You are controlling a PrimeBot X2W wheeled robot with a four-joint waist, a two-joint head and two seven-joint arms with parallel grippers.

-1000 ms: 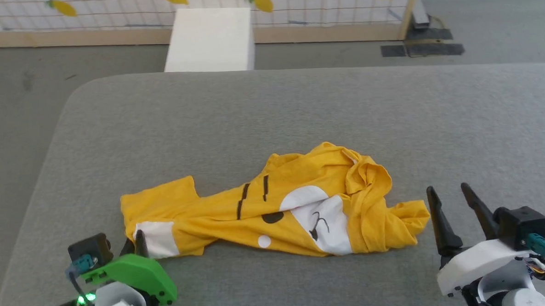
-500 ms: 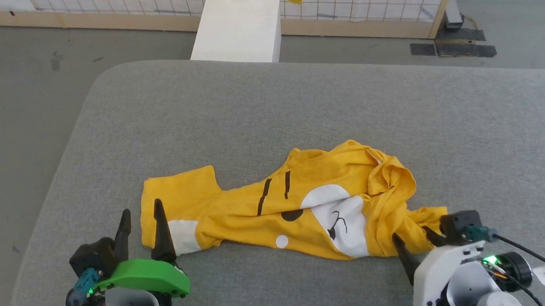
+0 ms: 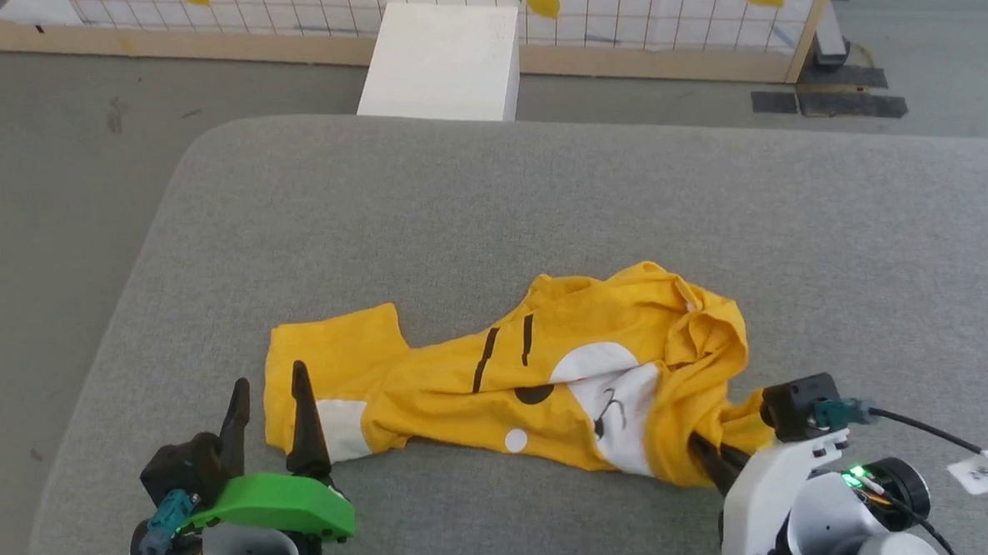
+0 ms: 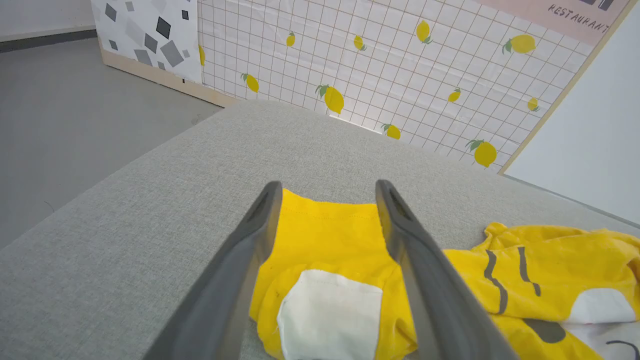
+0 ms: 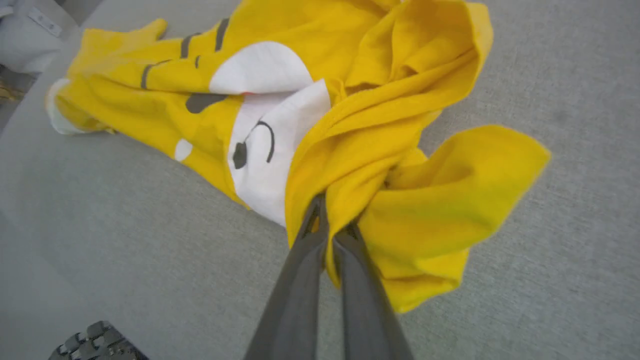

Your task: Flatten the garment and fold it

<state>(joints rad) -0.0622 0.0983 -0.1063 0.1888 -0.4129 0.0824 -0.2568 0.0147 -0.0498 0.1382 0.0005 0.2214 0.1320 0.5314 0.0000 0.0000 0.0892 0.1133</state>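
A crumpled mustard-yellow garment (image 3: 498, 377) lies toward the near side of a grey fabric-covered tabletop (image 3: 541, 200), its printed front up, showing white patches, black strokes and a dark oval. At its bunched right end the right gripper (image 3: 708, 447) reaches in low from the near edge, fingers clenched on a fold of yellow cloth. The right wrist view makes that plain: the two dark fingers (image 5: 305, 260) lie pressed together with the fabric gathered and creased round their tips, and a loose flap of cloth stands out to one side. At the flatter left end the left gripper (image 3: 270, 374), under a bright green cover (image 3: 270, 504), points away from the robot with its fingers spread wide and holding nothing; one finger crosses the garment's edge beside a white patch (image 3: 338, 426). That finger is above the cloth, not touching it. The left wrist view frames the white patch and a flat stretch of yellow between the parted fingers, and looks on to a lemon-printed grid panel (image 4: 400, 75) and a second panel of grey shapes (image 4: 145, 35). In the head view a white box (image 3: 443, 63) stands on the grey floor (image 3: 41, 205) past the tabletop's far edge, before the lemon-printed grid panel.
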